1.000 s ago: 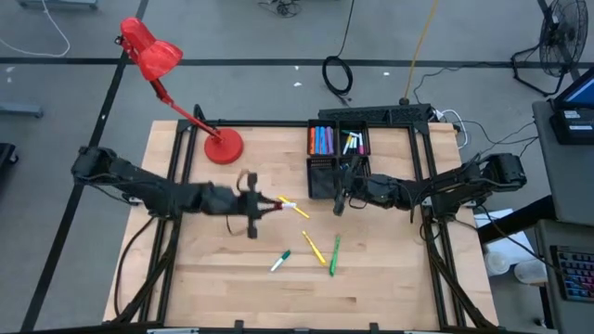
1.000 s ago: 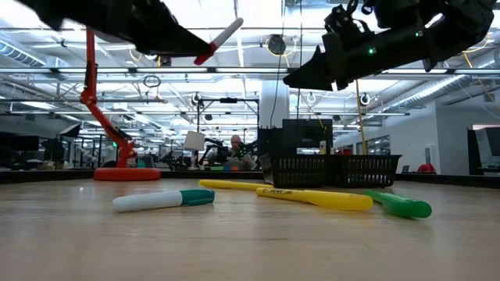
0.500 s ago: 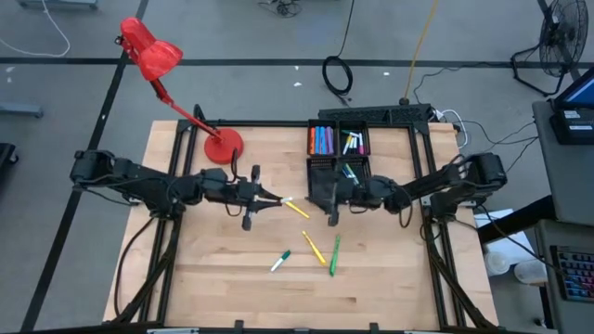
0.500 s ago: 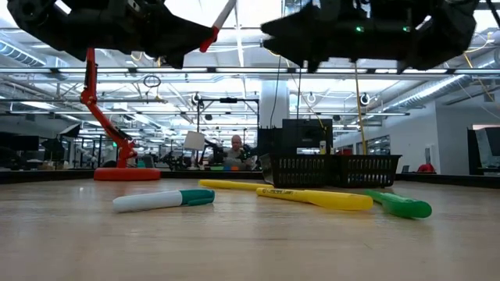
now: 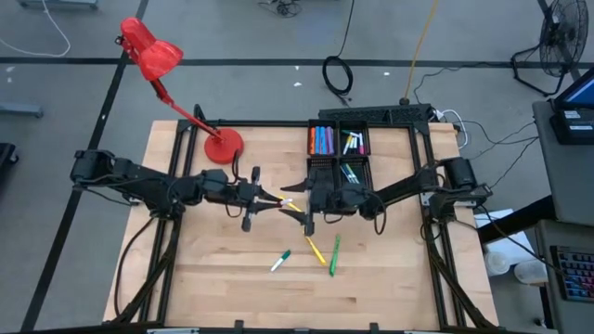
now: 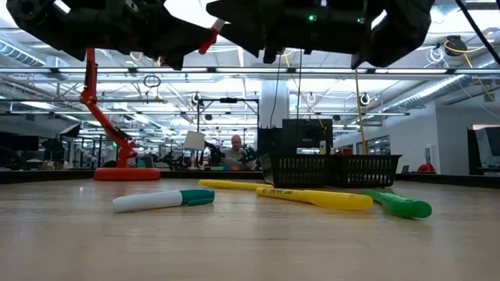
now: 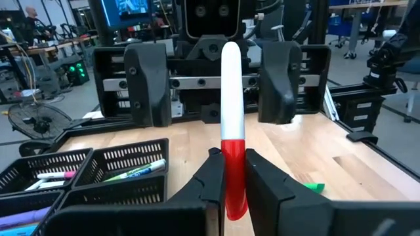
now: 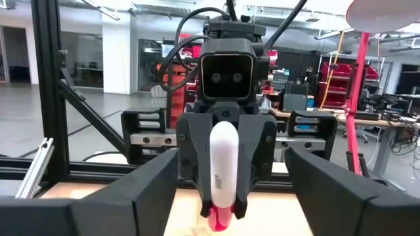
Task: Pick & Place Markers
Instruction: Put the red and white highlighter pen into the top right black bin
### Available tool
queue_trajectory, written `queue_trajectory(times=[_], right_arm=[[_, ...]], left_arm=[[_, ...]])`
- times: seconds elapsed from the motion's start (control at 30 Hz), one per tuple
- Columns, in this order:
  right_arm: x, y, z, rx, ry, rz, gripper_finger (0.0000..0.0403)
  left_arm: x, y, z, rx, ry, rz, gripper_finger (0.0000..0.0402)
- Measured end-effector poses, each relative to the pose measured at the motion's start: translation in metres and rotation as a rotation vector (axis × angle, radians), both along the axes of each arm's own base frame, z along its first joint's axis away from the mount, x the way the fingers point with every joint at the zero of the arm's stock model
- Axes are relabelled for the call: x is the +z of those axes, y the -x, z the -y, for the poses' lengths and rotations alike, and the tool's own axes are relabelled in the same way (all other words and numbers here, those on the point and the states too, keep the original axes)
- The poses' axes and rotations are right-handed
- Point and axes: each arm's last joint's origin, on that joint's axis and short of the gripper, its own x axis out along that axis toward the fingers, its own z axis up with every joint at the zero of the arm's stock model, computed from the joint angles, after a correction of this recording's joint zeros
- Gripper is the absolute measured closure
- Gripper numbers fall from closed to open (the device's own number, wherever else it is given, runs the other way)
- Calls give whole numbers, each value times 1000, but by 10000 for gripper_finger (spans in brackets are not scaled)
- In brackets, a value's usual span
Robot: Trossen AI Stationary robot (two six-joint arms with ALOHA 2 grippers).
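Claws: left claw (image 5: 276,200) and right claw (image 5: 293,197) meet nose to nose above the middle of the bench (image 5: 186,278), tips almost touching.
Left claw: clamped tight on a white marker with a red cap (image 7: 231,147), gripping the red end; the white body sticks out ahead of the fingers (image 7: 213,180), pointing straight at the right claw.
Right claw: spread wide, 1 finger (image 8: 154,180) on each side of the marker's white tip (image 8: 223,174); no squeeze on it yet, the dark pads stand clear of the barrel.
Held marker, from the bench-level camera: red end (image 6: 208,40) peeks out between the 2 dark arms, well above the wood.
Loose markers: 4 lie on the bench. 1 yellow marker (image 5: 298,210) sits just below the 2 claws; 1 more yellow marker (image 5: 315,250), 1 green marker (image 5: 333,254) and 1 white-and-green marker (image 5: 279,262) lie farther toward the front edge, well apart from both claws.
Tray: black tray (image 5: 325,168) just behind the right claw, 4 compartments, with sorted markers (image 5: 320,140) in purple, blue and orange in 1 back compartment and a few lighter markers (image 5: 352,144) in the compartment beside it.
Lamp: red desk lamp (image 5: 223,146) on the back-left part of the bench, behind the left arm.
Background: a person (image 6: 237,148) shows far across the room.
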Motion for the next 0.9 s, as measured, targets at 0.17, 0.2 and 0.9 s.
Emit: queue_trajectory(times=[0.17,0.2,0.9], right_arm=[[-1,0,1,-2,1,-3,197],[-1,0,1,-2,2,-3,214],[-17,9,39,-228,-51,-314,377]], left_arm=[[0,0,1,-4,-2,5,365],[0,0,1,-4,-2,5,365],[-13,2,-3,152,92,-152,174]])
